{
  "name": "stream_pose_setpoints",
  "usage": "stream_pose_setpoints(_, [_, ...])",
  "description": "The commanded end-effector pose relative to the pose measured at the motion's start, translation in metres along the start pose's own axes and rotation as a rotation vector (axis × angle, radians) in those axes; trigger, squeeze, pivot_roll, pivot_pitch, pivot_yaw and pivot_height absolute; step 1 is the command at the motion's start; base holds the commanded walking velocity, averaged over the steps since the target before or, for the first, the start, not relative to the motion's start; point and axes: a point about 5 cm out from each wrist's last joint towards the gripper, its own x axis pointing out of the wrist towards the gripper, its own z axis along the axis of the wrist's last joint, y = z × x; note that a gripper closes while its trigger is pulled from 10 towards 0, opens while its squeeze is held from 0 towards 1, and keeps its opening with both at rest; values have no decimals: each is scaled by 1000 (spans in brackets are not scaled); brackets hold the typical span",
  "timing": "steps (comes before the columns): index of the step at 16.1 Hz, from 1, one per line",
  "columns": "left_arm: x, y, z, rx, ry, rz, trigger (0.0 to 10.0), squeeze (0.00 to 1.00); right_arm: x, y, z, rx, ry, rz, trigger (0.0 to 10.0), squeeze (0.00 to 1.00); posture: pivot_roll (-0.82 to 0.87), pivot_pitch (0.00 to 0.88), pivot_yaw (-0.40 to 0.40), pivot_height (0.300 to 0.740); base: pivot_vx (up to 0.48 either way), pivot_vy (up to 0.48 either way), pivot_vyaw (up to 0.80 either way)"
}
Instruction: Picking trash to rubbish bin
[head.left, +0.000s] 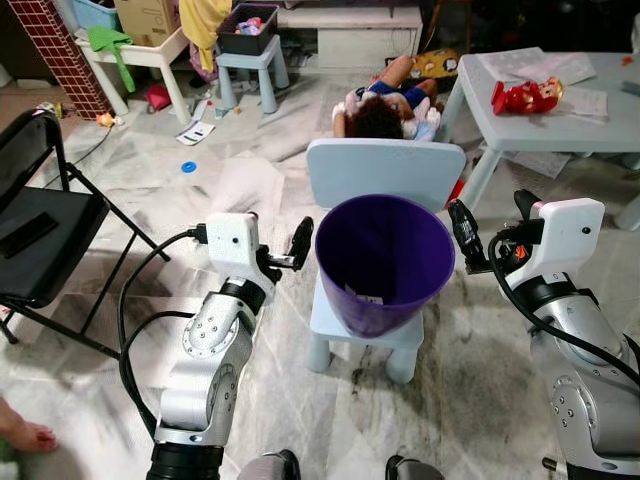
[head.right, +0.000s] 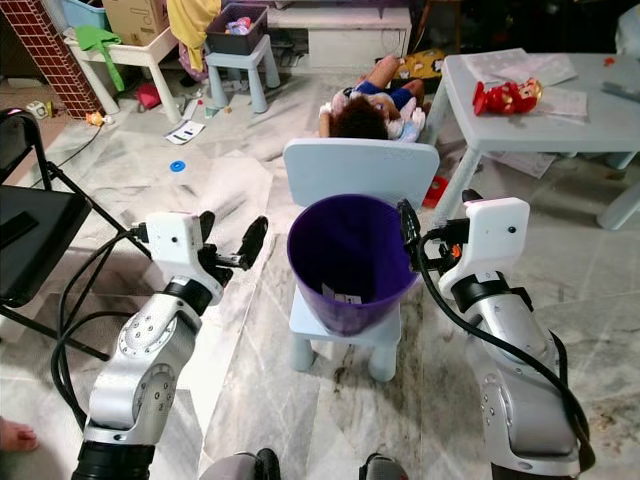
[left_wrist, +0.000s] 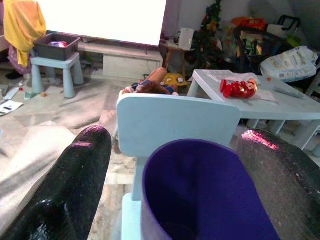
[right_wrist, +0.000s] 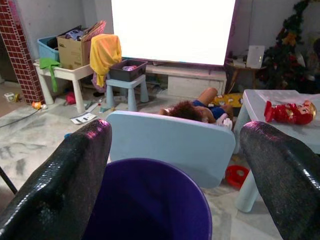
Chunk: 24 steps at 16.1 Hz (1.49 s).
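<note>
Both the left gripper (head.left: 298, 246) and right gripper (head.left: 462, 235) flank the purple bin (head.left: 385, 262), open, seemingly empty; close evenly on its rim.

Glossy purple plastic bin (head.left: 385, 262) on a matt plastic chair (head.left: 384, 171), marbled floor (head.left: 250, 190).

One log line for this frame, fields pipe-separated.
purple bin on small blue chair | left pincer open beside bin | right pincer open, opposite side
</note>
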Motion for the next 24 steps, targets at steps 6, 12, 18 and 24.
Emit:
stream_pose_setpoints(6, [1, 0, 0, -6, 9, -11, 10000, 0, -1, 1, 0, 8, -1, -7, 10000, 0, -55, 170, 28, 740, -81, 0, 0])
stream_pose_setpoints(12, [1, -1, 0, -7, 12, -18, 10000, 0, -1, 1, 0, 9, 0, -9, 10000, 0, -58, 172, 29, 740, -258, 0, 0])
stream_pose_setpoints(18, [2, -3, -1, -11, 15, -25, 10000, 0, -1, 1, 0, 5, -2, -9, 10000, 0, -63, 171, 28, 740, -252, 0, 0])
stream_pose_setpoints(24, [2, -4, -2, -15, 17, -29, 10000, 0, -1, 0, 1, 2, -2, -10, 10000, 0, -65, 171, 26, 740, -287, 0, 0])
